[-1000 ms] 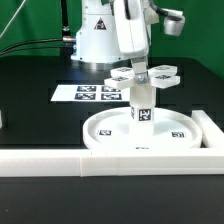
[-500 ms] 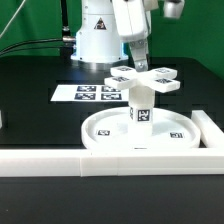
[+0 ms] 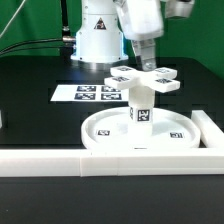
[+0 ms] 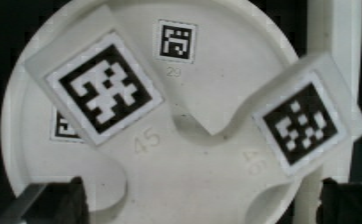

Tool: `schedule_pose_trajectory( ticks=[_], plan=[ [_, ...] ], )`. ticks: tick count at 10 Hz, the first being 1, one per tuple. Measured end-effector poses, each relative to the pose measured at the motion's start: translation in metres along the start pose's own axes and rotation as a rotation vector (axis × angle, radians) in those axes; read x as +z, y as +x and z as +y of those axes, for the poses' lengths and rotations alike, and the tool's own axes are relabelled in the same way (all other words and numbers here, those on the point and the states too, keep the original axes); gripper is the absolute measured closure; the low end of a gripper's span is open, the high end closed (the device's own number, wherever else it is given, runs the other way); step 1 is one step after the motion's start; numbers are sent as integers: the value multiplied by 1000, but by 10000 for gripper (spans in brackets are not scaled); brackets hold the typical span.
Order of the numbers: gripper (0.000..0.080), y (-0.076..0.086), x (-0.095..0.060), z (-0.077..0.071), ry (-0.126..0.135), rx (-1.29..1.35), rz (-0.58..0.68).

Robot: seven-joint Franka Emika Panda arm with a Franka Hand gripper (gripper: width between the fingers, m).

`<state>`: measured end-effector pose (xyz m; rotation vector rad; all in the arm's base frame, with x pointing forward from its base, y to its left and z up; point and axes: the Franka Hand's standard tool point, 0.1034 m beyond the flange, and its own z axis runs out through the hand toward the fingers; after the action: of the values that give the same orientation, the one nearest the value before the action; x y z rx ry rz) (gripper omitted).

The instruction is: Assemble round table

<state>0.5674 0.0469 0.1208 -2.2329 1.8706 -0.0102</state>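
The large rimmed round disc [image 3: 105,128] lies flat near the front bar. The short cylinder leg [image 3: 140,105] stands upright at its centre, with a tag facing front. The cross-shaped base [image 3: 152,80] sits on top of the leg, tags up. My gripper [image 3: 143,62] hangs just above the base and clear of it. In the wrist view the base [image 4: 107,90] fills the picture with its tagged arms. The gripper [image 4: 199,205] shows dark fingers [image 4: 50,202] far apart on both sides with nothing between them. It is open and empty.
The marker board [image 3: 85,93] lies on the black table at the exterior view's left of the base. A long white border bar [image 3: 90,160] runs along the front and another bar [image 3: 212,130] at the right. The robot's base [image 3: 95,40] stands behind.
The gripper was down at the middle of the cross-shaped base, then let go and rose over it. The leg stays upright on the disc.
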Motion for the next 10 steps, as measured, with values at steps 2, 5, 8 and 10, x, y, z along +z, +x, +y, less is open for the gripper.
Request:
schedule_pose_trajectory(
  ticks=[2,5,8,10],
  plan=[
    [151,-11,-3,-6,-36,-276,-5],
    [151,-17,0,-5,-43,-519,-12],
    [151,-17,0,-5,-43,-757,-17],
    [151,-15,-1,-8,-62,-1045,-7]
  ],
)
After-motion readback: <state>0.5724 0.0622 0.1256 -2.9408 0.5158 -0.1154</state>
